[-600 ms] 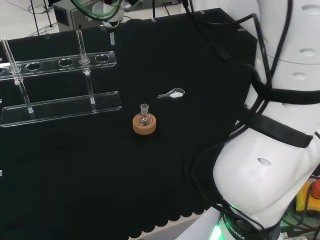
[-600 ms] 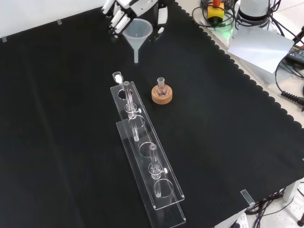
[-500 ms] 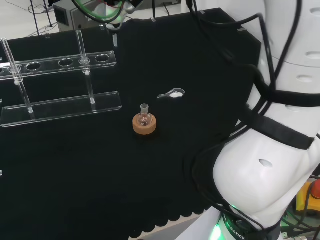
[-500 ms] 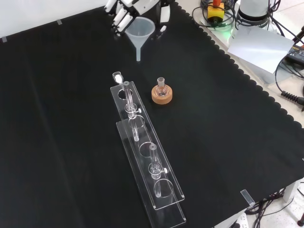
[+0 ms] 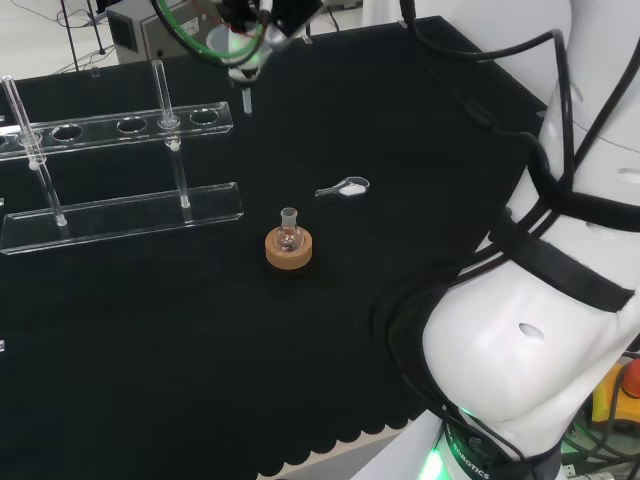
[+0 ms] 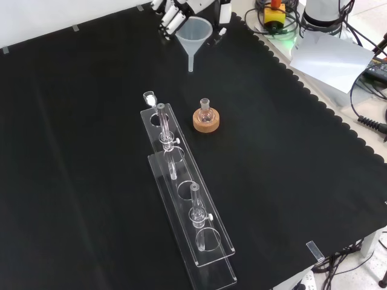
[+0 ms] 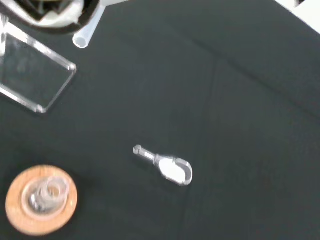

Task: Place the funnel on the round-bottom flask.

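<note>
At top of the front view the funnel (image 6: 194, 36) is held upright, seemingly pinched by the hand's (image 6: 181, 8) curled fingers, with the round-bottom flask (image 6: 205, 113) well below it, nearer the camera.

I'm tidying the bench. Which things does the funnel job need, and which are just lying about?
Needed:
clear plastic funnel held in the hand
small round-bottom glass flask
cork ring stand

Lying about:
clear acrylic tube rack with glass tubes
small clear scoop of white powder
</note>
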